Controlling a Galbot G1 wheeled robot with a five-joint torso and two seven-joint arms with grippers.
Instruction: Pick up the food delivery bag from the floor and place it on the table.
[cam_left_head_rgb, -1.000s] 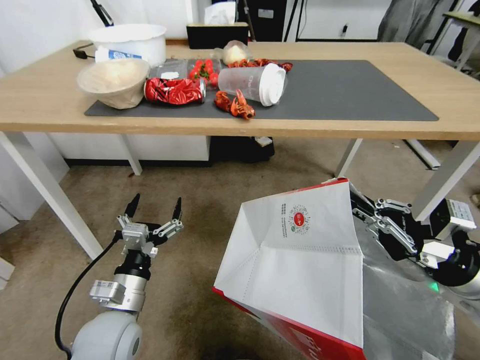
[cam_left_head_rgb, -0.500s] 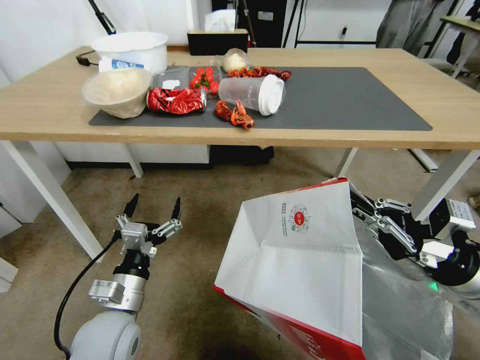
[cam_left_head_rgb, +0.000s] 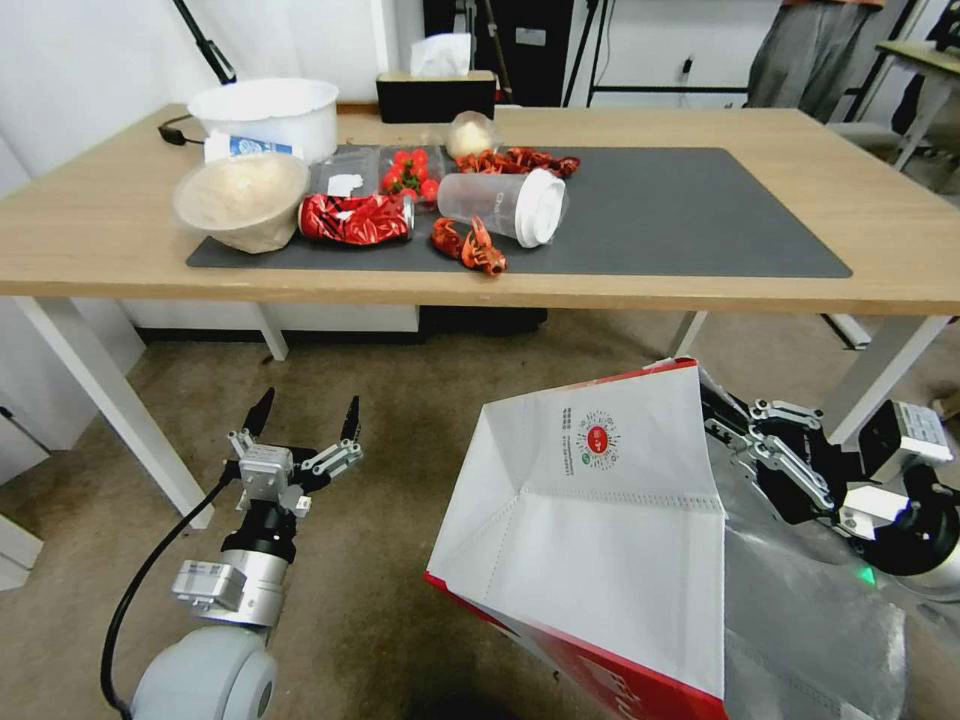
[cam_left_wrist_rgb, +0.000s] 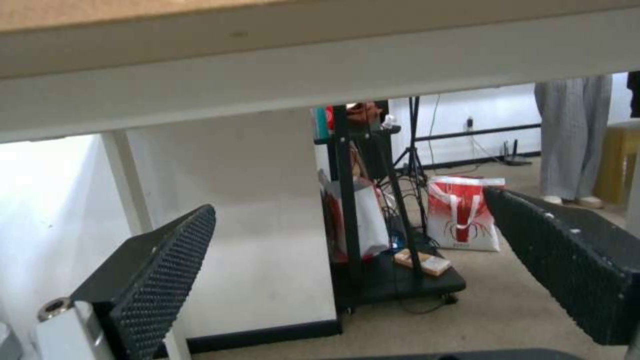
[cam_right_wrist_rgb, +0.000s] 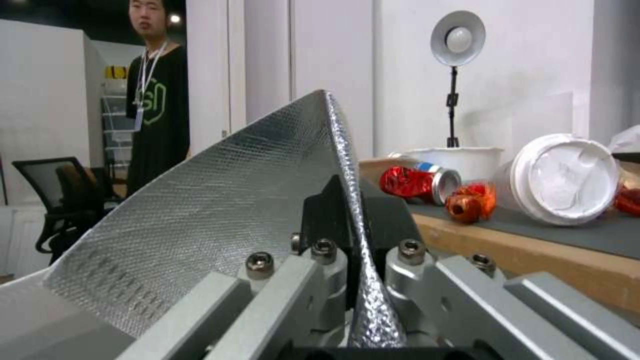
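The food delivery bag (cam_left_head_rgb: 600, 530), white with a red edge and foil lining, hangs tilted off the floor (cam_left_head_rgb: 400, 400) at the lower right of the head view. My right gripper (cam_left_head_rgb: 725, 420) is shut on its upper rim; the right wrist view shows the foil edge (cam_right_wrist_rgb: 267, 200) pinched between the right gripper (cam_right_wrist_rgb: 350, 235). The bag sits below and in front of the table (cam_left_head_rgb: 100, 250), near its dark mat (cam_left_head_rgb: 700, 220). My left gripper (cam_left_head_rgb: 305, 420) stays open and holds nothing, low over the carpet left of the bag. Its fingers (cam_left_wrist_rgb: 167, 270) point under the tabletop.
A bowl (cam_left_head_rgb: 240, 200), white tub (cam_left_head_rgb: 265, 110), crushed red can (cam_left_head_rgb: 355, 218), tipped lidded cup (cam_left_head_rgb: 505, 205), crayfish (cam_left_head_rgb: 470, 245) and tomatoes (cam_left_head_rgb: 405, 170) crowd the mat's left half. White table legs (cam_left_head_rgb: 110, 400) (cam_left_head_rgb: 890, 370) flank the arms. A smaller red-printed bag (cam_left_wrist_rgb: 467, 215) stands behind a black stand.
The table has slid lower in the head view, which is a shift of the camera. The bag and both grippers keep their places in the picture.
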